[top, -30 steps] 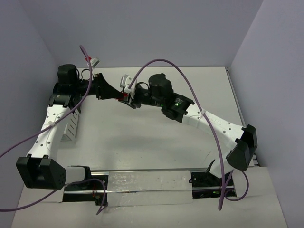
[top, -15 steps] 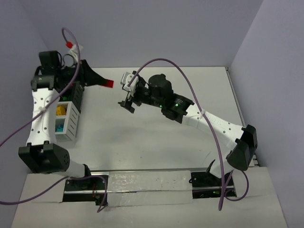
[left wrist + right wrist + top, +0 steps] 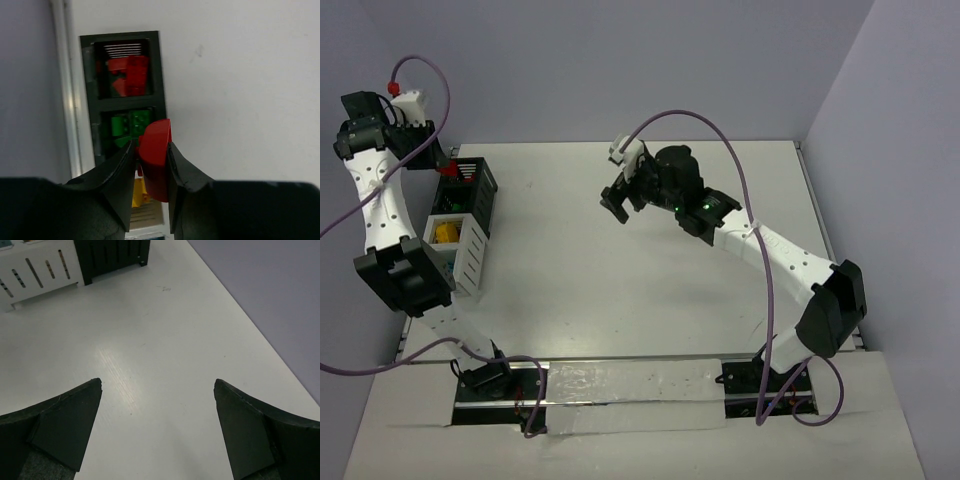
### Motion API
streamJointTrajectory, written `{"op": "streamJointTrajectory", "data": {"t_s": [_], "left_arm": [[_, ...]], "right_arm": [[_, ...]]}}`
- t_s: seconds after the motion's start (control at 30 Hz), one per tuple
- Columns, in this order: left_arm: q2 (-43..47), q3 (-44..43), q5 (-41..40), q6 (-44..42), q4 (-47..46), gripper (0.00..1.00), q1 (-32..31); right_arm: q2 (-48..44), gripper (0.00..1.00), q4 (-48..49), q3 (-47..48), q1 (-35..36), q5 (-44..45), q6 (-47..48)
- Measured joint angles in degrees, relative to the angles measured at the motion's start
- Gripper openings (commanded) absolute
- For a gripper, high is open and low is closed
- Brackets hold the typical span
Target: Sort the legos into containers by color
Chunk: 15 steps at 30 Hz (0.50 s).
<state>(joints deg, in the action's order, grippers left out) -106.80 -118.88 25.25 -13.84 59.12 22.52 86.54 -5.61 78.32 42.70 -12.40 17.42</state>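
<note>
Now, left claw (image 3: 151, 150) pinching red lego (image 3: 155, 172) above black bin (image 3: 159, 75), seemingly its green cell, right claw (image 3: 157, 385) wide over desk (image 3: 165, 330)

left gripper (image 3: 151, 148) clamped tight, right gripper (image 3: 157, 386) spread wide

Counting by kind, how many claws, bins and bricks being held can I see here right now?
Grippers: 2, the left gripper and the right gripper
Bins: 2, the black bin and the white bin
Held bricks: 1, the red brick in the left gripper
Total: 5
</note>
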Motion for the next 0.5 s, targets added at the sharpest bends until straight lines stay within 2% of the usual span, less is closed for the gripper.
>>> {"op": "streamJointTrajectory", "data": {"t_s": [0.23, 0.5], "left_arm": [[-3.8, 0.1, -8.6, -0.3, -8.7, 0.01, -0.5], [-9.9, -0.6, -9.6, 1.2, -15.2, 0.02, -1.1]], "right_arm": [[0.0, 1.0, -1.0, 0.0, -4.1, -1.5, -3.3], [0.1, 1.0, -1.7, 0.0, -4.6, -3.0, -4.5]]}}
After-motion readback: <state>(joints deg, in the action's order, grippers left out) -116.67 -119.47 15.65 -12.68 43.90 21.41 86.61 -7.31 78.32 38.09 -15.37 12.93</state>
